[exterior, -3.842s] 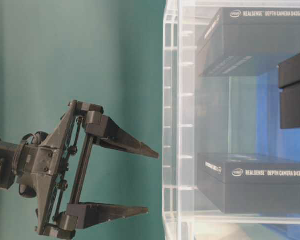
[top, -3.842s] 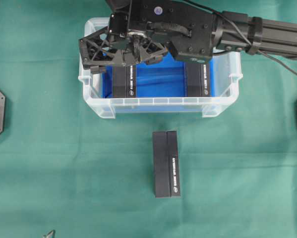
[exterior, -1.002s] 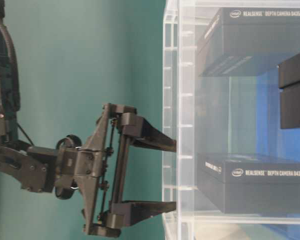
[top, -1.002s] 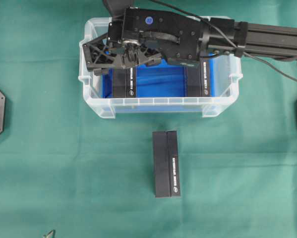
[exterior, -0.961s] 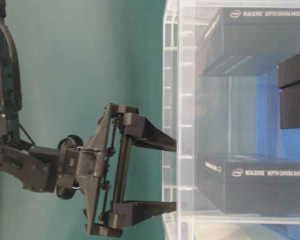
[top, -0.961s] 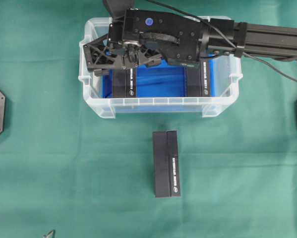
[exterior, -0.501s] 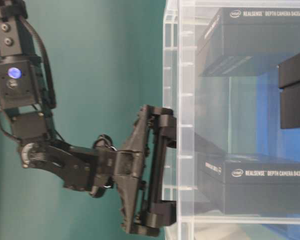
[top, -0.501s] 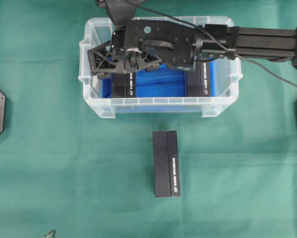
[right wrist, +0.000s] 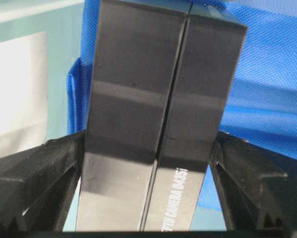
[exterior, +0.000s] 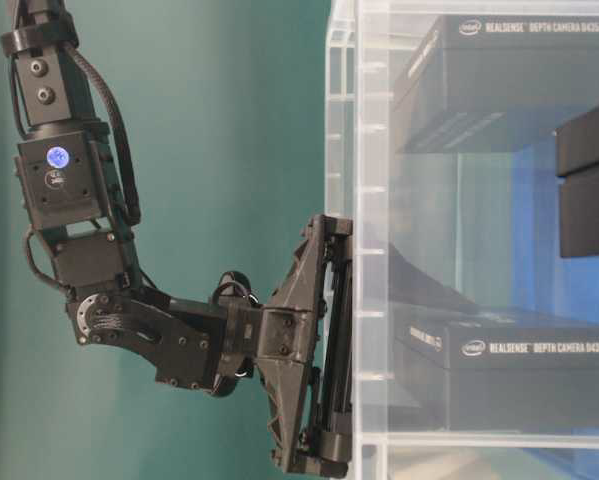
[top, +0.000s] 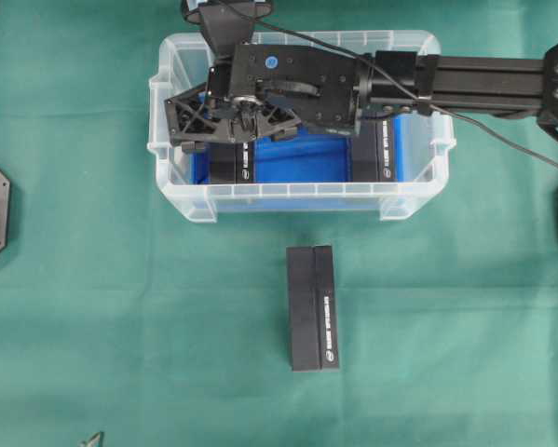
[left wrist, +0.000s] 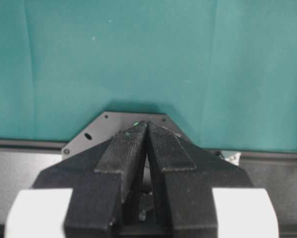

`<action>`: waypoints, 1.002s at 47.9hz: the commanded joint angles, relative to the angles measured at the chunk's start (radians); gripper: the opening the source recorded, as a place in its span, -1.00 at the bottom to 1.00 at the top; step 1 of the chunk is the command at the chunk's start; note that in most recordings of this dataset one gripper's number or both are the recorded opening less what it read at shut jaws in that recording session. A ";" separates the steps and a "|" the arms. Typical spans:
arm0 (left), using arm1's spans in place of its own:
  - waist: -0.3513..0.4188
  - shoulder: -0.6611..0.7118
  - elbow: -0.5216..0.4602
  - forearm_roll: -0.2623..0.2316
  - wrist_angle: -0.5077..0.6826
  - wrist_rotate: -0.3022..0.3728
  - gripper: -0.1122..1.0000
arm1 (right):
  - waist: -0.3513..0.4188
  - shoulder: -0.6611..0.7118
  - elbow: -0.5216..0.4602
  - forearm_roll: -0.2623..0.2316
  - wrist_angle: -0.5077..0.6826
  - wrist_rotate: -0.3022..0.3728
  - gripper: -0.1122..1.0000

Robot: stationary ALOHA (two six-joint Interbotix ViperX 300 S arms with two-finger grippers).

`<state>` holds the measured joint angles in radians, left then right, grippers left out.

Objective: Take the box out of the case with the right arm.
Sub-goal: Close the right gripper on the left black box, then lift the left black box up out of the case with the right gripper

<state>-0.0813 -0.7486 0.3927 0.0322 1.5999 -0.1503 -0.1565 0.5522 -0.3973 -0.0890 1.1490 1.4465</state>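
- Right gripper (right wrist: 143, 198) fingers (right wrist: 34, 183) spread wide, straddling the left box (right wrist: 153, 124) in the case (top: 297, 197); not yet clamped.
- Box's long axis runs straight ahead between the fingers.
- Left gripper (left wrist: 147, 148) closed, empty, far off.

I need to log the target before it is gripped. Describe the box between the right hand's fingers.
The box is black, matte cardboard by its look, long and slim, with a seam down its top and white lettering along one side. It stands on edge on the blue lining at the left end of the case. The open right hand straddles it, a finger along each side.
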 commanded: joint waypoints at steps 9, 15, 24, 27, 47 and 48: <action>-0.002 -0.002 -0.026 0.002 -0.002 0.002 -0.80 | -0.002 -0.014 -0.011 0.018 -0.005 0.005 0.87; -0.002 -0.003 -0.026 0.002 -0.002 0.002 -0.80 | -0.002 -0.009 -0.012 0.032 0.008 0.017 0.83; -0.002 -0.003 -0.026 0.002 -0.002 0.002 -0.80 | -0.002 -0.008 -0.011 0.026 0.041 0.021 0.47; -0.002 -0.003 -0.026 0.002 -0.002 0.002 -0.80 | -0.002 -0.009 -0.011 0.021 0.044 0.021 0.46; -0.002 -0.005 -0.026 0.002 -0.002 0.002 -0.80 | 0.000 -0.009 -0.025 0.018 0.044 0.020 0.44; -0.002 -0.005 -0.026 0.002 -0.002 0.002 -0.80 | 0.000 -0.008 -0.026 0.018 0.044 0.020 0.43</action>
<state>-0.0813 -0.7547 0.3927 0.0322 1.6015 -0.1503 -0.1626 0.5599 -0.4019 -0.0690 1.1934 1.4696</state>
